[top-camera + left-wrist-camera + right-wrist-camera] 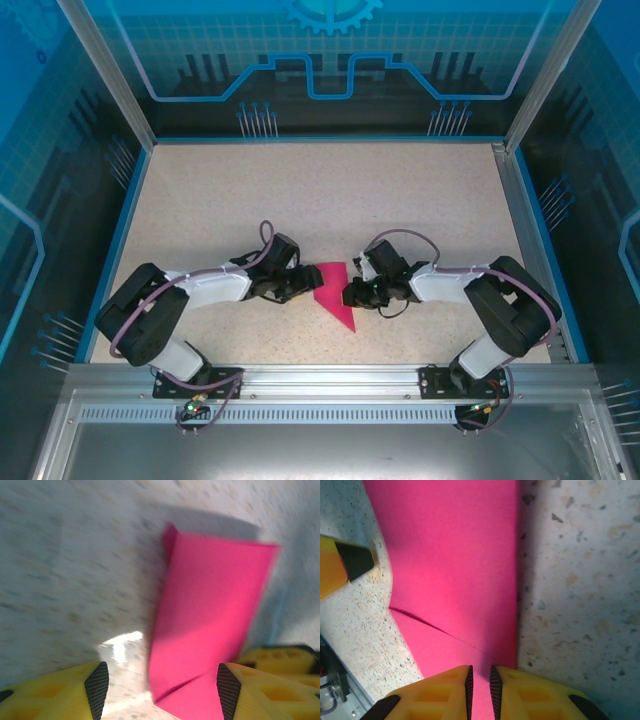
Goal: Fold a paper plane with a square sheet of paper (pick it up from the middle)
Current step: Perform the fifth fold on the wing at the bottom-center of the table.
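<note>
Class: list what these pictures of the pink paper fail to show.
Top view: pink paper sides, hidden under left gripper and right gripper.
Left wrist view: crease detail, blurred; lower end cut by the frame.
Right wrist view: far end cut by the top edge.

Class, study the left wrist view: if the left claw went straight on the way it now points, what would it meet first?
Most likely the folded pink paper, which sits right ahead of the open left claw, squarely in its path. Depth is unclear.
</note>
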`<action>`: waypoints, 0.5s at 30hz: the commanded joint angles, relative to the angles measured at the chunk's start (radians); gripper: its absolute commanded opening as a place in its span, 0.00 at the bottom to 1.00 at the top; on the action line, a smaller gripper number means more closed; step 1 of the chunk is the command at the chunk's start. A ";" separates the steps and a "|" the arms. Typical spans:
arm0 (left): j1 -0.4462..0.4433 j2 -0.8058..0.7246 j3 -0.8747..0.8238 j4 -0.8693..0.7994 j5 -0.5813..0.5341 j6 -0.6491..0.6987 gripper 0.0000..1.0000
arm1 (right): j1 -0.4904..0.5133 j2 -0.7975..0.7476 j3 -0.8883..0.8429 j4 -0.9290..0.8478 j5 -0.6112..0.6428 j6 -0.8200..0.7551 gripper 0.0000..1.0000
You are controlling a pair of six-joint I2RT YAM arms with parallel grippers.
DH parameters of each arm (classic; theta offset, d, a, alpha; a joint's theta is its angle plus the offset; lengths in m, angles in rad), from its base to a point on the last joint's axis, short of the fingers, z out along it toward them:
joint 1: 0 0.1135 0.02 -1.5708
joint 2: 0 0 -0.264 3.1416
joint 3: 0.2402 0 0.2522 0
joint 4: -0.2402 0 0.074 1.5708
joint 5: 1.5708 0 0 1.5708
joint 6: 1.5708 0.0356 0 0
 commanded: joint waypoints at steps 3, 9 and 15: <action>-0.029 0.031 0.012 0.097 0.075 0.009 0.63 | -0.031 0.054 -0.065 0.066 0.001 -0.008 0.22; -0.045 0.069 0.043 0.119 0.093 -0.003 0.63 | -0.035 0.063 -0.092 0.087 0.016 0.003 0.23; -0.051 0.052 0.019 0.128 0.064 -0.035 0.63 | -0.036 0.064 -0.123 0.112 0.030 0.021 0.24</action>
